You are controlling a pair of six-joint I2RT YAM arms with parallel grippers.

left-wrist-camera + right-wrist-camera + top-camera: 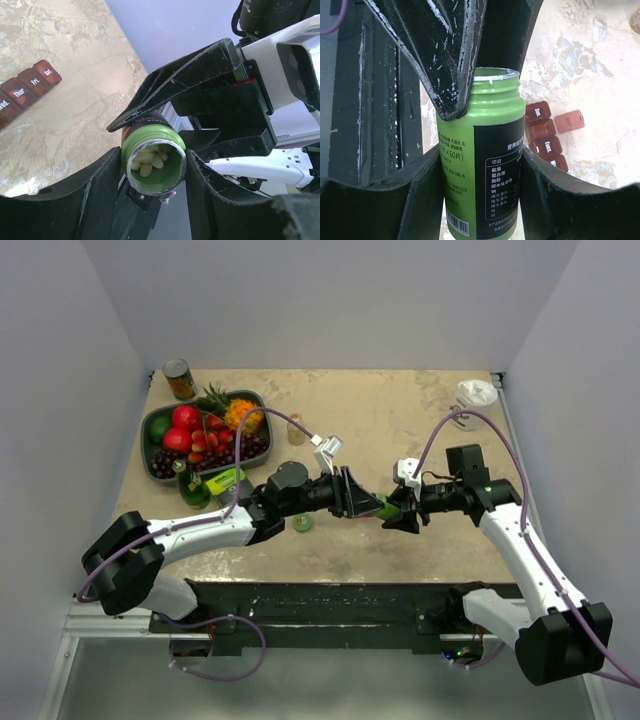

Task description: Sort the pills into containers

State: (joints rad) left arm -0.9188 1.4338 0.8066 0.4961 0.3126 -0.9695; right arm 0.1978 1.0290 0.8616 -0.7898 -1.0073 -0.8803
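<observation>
The containers (546,145), a dark red-brown strip of small square compartments, lie on the tabletop (75,60) just to the right of the right gripper (480,155) in its wrist view, past the bottle it holds. Lids there read Sun. and Tues., and 1 lid (569,121) next to the Sun. compartment sticks out sideways, open. From the left wrist, the strip's Thur., Fri. and Sat. end sits to the upper left of the left gripper (152,156), apart from it. In the top view I cannot make out the strip near the 2 grippers. The right gripper is clamped on the body of a green bottle (495,115), 1 finger pressed on each side of the label. The left gripper is closed on the same bottle's neck, its 2 fingers (100,195) against the rim on either side. The bottle is uncapped and held off the tabletop between the 2 grippers, mouth toward the left gripper, with pale oblong pills (149,159) inside. A small green round cap (303,523) lies on the tabletop to the near left of the left gripper's fingers, and a dark oval fruit tray (146,435) sits well apart on that gripper's left.
</observation>
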